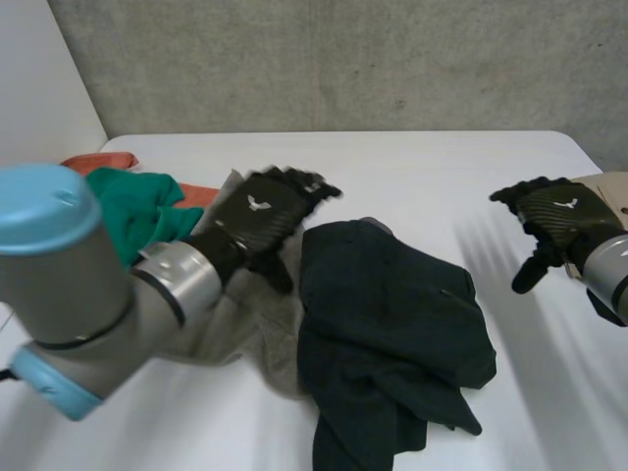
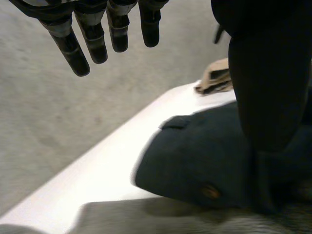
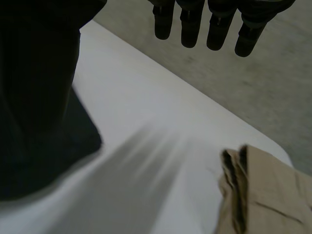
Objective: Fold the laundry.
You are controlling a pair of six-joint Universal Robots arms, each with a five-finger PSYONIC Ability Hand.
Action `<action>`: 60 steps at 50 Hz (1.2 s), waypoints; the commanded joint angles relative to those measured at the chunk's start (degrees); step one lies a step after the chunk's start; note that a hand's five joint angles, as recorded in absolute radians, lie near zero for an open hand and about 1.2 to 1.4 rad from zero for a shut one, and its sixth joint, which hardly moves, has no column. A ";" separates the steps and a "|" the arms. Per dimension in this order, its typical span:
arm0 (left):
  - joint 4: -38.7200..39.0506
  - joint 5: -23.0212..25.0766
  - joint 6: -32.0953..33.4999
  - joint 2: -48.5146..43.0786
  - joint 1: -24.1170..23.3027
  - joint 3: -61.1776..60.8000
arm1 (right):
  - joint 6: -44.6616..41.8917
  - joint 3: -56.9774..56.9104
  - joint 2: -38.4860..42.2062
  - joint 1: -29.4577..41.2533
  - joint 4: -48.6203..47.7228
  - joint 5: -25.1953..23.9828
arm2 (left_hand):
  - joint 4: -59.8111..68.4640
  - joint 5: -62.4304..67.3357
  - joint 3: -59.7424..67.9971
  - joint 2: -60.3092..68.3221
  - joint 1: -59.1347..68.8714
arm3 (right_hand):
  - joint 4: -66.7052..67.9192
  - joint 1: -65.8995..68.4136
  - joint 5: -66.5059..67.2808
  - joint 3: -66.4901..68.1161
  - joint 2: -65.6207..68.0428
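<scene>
dark garment [image 1: 392,334] crumpled mid-counter [image 1: 432,162], one side lapping over a grey cloth [image 1: 255,324]; not yet spread, so probably next for flattening. left hand [image 1: 267,208] up above where the two meet, fingers straight and apart, nothing held, seemingly poised to reach for the dark edge. right hand [image 1: 554,221] held clear on the garment's other side, fingers loose and apart, empty, likely ready for the opposite corner. tan cloth [image 1: 610,186] by the right arm, looks folded, probably done. green cloth [image 1: 147,211] and orange cloth [image 1: 98,162] heaped behind the left arm, apparently unfolded.
</scene>
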 commanded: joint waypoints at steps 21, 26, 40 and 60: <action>4.68 -2.19 3.91 -7.39 6.24 -9.57 | -0.60 -0.05 6.88 14.25 4.65 -0.01 | -1.40 -2.74 -1.79 -1.55 -1.07 | 68.36 67.64 67.29 68.43 68.17; 4.86 -1.92 4.26 -11.87 4.31 -4.39 | -0.33 3.55 -1.63 10.13 -2.21 2.03 | -1.40 -2.74 -1.79 -1.55 -1.07 | 68.36 67.64 67.29 68.43 68.17; 1.79 -2.10 5.40 -22.95 3.33 7.75 | -0.60 5.41 -8.16 1.24 -2.04 -2.55 | 68.52 67.18 68.13 68.37 68.84 | 68.36 67.64 67.29 68.43 68.17; 5.39 -20.38 3.91 -12.84 30.05 35.16 | -0.77 4.18 -6.13 7.65 -0.37 -2.46 | 68.60 67.26 68.21 68.45 68.93 | 68.36 67.64 67.29 68.43 68.17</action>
